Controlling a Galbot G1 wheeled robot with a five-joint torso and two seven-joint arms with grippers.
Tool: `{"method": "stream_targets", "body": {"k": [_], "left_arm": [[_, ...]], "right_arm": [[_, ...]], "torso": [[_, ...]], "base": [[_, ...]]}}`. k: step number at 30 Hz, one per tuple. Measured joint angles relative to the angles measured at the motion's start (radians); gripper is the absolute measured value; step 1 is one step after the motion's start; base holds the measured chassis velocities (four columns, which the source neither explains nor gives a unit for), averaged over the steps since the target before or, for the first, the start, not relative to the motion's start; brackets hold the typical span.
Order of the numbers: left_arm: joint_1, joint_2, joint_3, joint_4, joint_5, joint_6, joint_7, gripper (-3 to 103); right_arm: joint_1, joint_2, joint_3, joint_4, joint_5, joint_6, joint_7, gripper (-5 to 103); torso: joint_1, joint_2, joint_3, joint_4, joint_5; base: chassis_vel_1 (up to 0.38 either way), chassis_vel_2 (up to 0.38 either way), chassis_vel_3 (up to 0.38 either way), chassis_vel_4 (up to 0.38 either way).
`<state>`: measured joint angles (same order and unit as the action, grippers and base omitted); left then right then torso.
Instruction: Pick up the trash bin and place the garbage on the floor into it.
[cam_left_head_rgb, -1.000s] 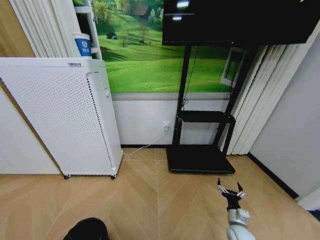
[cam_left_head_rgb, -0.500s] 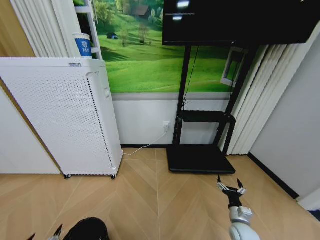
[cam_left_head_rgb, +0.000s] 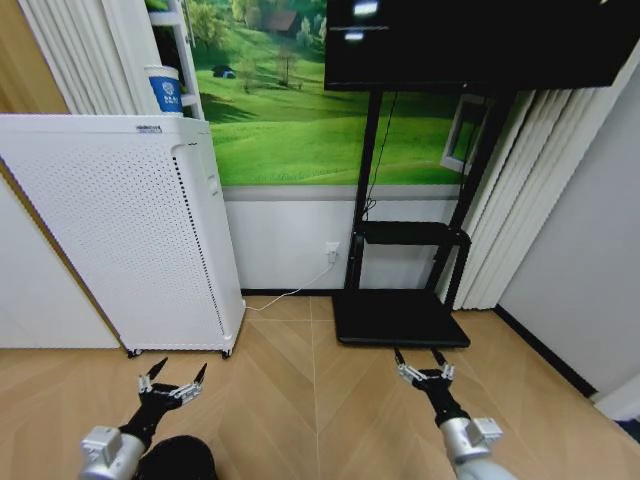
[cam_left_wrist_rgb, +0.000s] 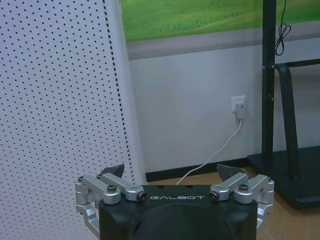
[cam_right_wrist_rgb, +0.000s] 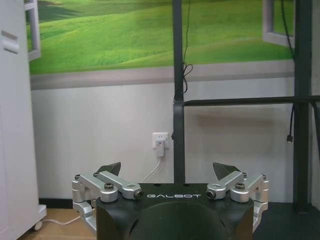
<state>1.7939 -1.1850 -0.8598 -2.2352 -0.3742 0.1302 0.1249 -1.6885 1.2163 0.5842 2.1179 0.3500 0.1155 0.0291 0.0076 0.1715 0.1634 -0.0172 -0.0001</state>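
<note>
At about 8 o'clock in the head view, the left gripper (cam_left_head_rgb: 172, 378) is raised above the floor (cam_left_head_rgb: 300, 400), its fingers spread wide and holding nothing. In the left wrist view the same left gripper (cam_left_wrist_rgb: 171, 172) shows its two dark fingertips far apart, pointed toward the white perforated appliance (cam_left_wrist_rgb: 55, 115) and the wall socket (cam_left_wrist_rgb: 240, 106). Just below the left arm, near 7 o'clock at the lower edge of the head view, the dark rounded top of the trash bin (cam_left_head_rgb: 182, 458) peeks in, partly covered by the arm; the gripper is not touching it. The white perforated appliance (cam_left_head_rgb: 120, 230) stands on the floor at 9 o'clock. At 12 to 1 o'clock a black stand (cam_left_head_rgb: 402, 318) rests against the wall. At about 5 o'clock the right gripper (cam_left_head_rgb: 421, 368) is held over the floor, jaws wide open and empty. In the right wrist view the right gripper (cam_right_wrist_rgb: 171, 170) faces the stand's upright post, fingertips well apart.
</note>
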Motion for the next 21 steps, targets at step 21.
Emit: {"method": "stream_targets", "body": {"k": [21], "left_arm": [[-0.024,-0.017,0.007,-0.017,-0.034,0.009,0.007,100]], "right_arm": [[-0.001,0.04,-0.005,0.006,-0.081,0.003,0.034,100]], "torso": [[0.0,0.0,0.0,-0.0004,0.0001]], "base": [[0.0,0.0,0.0,0.0]]}}
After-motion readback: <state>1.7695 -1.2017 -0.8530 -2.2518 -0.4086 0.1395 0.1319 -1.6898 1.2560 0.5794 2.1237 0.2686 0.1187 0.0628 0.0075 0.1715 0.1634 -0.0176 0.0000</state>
